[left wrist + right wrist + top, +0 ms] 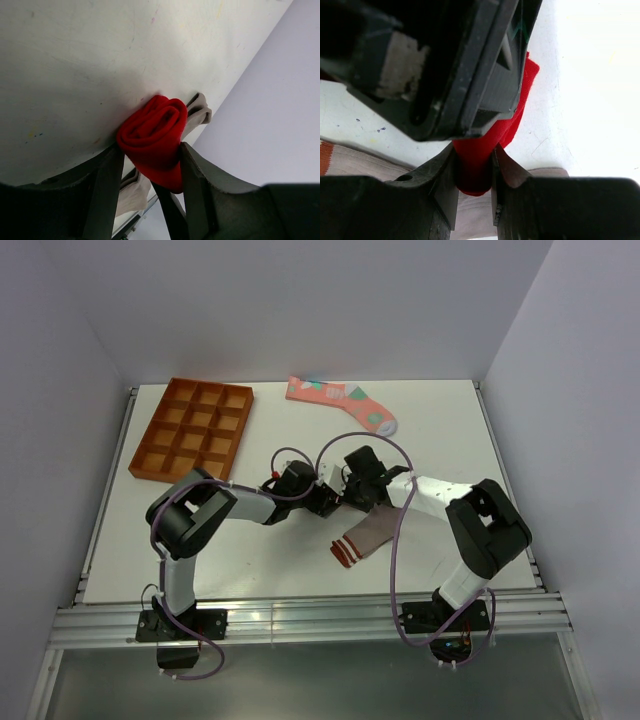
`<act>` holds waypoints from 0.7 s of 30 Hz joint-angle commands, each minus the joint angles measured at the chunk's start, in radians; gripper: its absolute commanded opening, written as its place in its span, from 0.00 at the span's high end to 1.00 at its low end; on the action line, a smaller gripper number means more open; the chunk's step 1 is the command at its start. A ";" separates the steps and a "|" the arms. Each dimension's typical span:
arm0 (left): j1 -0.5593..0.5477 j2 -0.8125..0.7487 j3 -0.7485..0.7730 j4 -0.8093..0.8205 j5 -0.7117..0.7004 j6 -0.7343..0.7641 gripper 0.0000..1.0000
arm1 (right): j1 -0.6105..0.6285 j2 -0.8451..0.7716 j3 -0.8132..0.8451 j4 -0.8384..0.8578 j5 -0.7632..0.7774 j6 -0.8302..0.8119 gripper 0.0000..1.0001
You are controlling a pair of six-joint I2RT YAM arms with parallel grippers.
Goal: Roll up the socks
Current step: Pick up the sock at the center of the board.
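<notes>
The red sock (152, 134) is wound into a tight roll, and my left gripper (150, 156) is part open around its sides. My right gripper (473, 161) is shut on the same red sock (476, 160) from the opposite side. Both grippers meet at the table's middle, left gripper (322, 498) and right gripper (350, 495), hiding the roll from above. The grey-brown sock (365, 534) with its striped cuff lies flat just under and in front of them. The salmon-pink sock (340, 400) lies flat at the back of the table.
An orange compartment tray (195, 428) sits at the back left. The white table (480, 440) is walled on three sides, with a metal rail along its near edge (300, 620).
</notes>
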 commanded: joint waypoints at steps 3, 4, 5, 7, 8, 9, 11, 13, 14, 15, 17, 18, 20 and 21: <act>0.001 0.029 -0.056 -0.105 -0.016 0.022 0.47 | 0.024 -0.066 0.103 0.194 -0.079 0.059 1.00; 0.002 0.030 -0.062 -0.091 -0.013 0.031 0.47 | 0.026 -0.062 0.103 0.194 -0.079 0.056 1.00; 0.005 0.032 -0.059 -0.084 -0.007 0.034 0.47 | 0.024 -0.060 0.104 0.194 -0.079 0.059 1.00; 0.004 0.036 -0.044 -0.100 -0.011 0.045 0.47 | 0.024 -0.053 0.110 0.189 -0.077 0.065 1.00; -0.001 0.036 -0.042 -0.100 -0.011 0.044 0.47 | 0.024 -0.048 0.121 0.181 -0.077 0.068 1.00; -0.004 0.035 -0.041 -0.101 -0.011 0.042 0.47 | 0.026 -0.045 0.126 0.181 -0.074 0.071 1.00; -0.007 0.030 -0.033 -0.115 -0.014 0.041 0.47 | 0.026 -0.036 0.141 0.175 -0.069 0.075 1.00; -0.008 0.026 -0.037 -0.123 -0.013 0.041 0.47 | 0.024 -0.034 0.147 0.175 -0.068 0.079 1.00; -0.007 0.022 -0.040 -0.124 -0.016 0.042 0.47 | 0.024 -0.033 0.156 0.169 -0.068 0.077 1.00; -0.007 0.021 -0.045 -0.121 -0.019 0.045 0.47 | 0.024 -0.033 0.161 0.163 -0.068 0.079 1.00; -0.002 0.022 -0.050 -0.123 -0.017 0.050 0.47 | 0.024 -0.030 0.173 0.155 -0.079 0.085 1.00; -0.004 0.027 -0.054 -0.118 -0.014 0.051 0.46 | 0.024 -0.028 0.176 0.146 -0.082 0.086 1.00; -0.002 0.035 -0.060 -0.085 -0.007 0.042 0.46 | 0.024 -0.030 0.187 0.141 -0.091 0.095 1.00; -0.002 0.038 -0.060 -0.083 -0.007 0.039 0.46 | 0.026 -0.030 0.189 0.140 -0.092 0.100 1.00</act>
